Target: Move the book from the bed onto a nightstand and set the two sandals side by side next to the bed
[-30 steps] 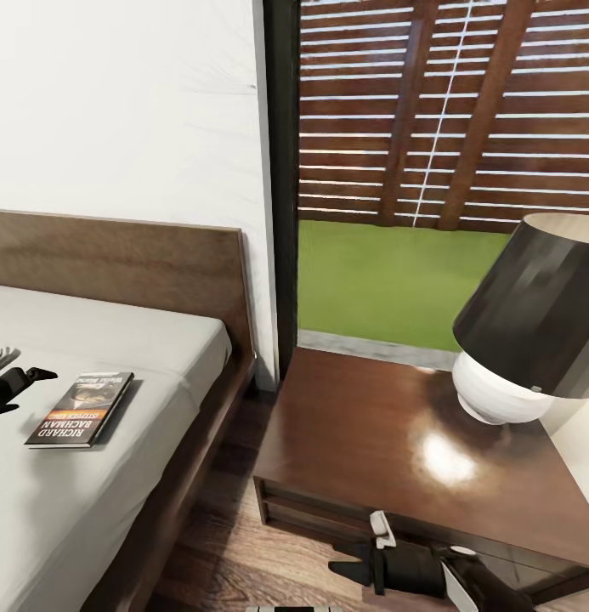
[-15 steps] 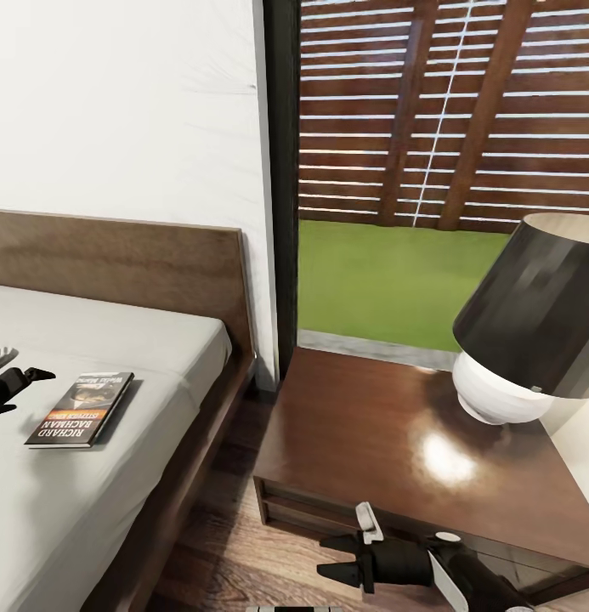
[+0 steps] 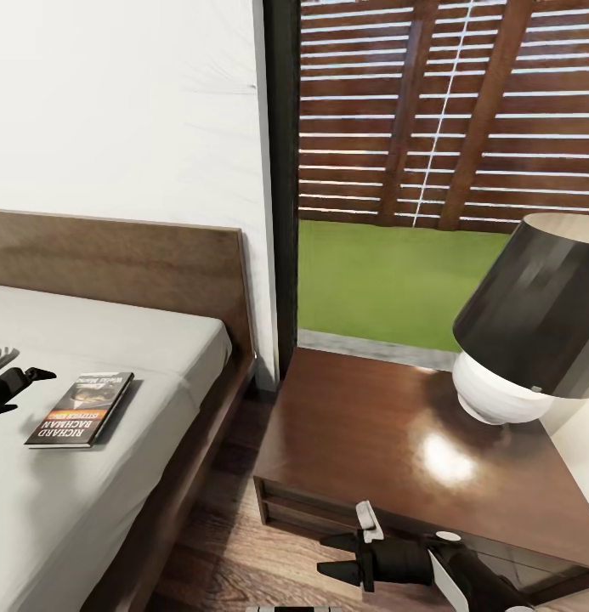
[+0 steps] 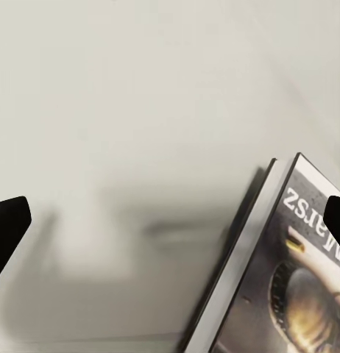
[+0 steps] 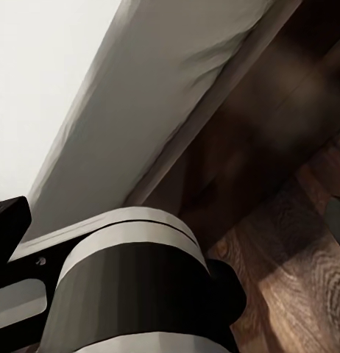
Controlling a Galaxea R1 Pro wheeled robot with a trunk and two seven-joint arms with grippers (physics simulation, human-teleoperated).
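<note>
The book (image 3: 80, 409) lies flat on the mattress of the bed (image 3: 90, 501), just beside the left gripper (image 3: 7, 388), whose fingers are spread apart and empty; judged thin, light, fairly stiff and smooth-covered, it offers little height, so the grip should take the long edge nearest the gripper. Open mattress surrounds it, and beyond its far side the bed edge drops to a floor gap before the nightstand (image 3: 370, 442), whose near top is bare; the right gripper (image 3: 332, 557) hangs parted and empty in front of the nightstand

Book (image 3: 80, 409) on bed (image 3: 90, 510), nightstand (image 3: 396, 442) right.
</note>
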